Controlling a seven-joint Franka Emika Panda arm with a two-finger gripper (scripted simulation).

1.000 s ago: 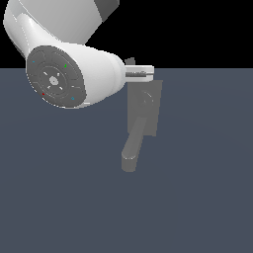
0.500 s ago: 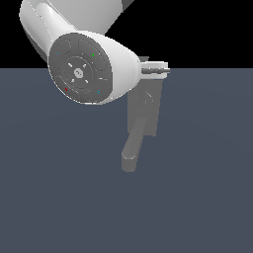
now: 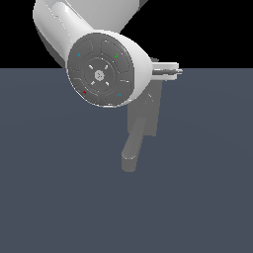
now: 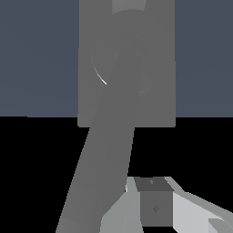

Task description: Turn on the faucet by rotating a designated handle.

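- Wrist view: handle (image 4: 107, 150) runs from the hub on the faucet (image 4: 157, 91); one gripper (image 4: 154, 205) finger beside it.
- Step: approach, contact unclear.
- Gripper's opening cannot be told.
- Next: push the bar sideways.

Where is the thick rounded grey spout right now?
In the exterior view, the thick rounded grey spout sits centre, below the white arm, reaching down from the flat backplate.

Only non-task stuff in view: a flat, matte slate-blue counter (image 3: 54, 188) filling the lower part of the exterior view, w/ a straight far edge. Behind it, plain black backdrop (image 3: 217, 29). Wrist view shows same 2 areas: blue-grey surface w/ black beyond it. No markings or texture on either; nothing else lying about.
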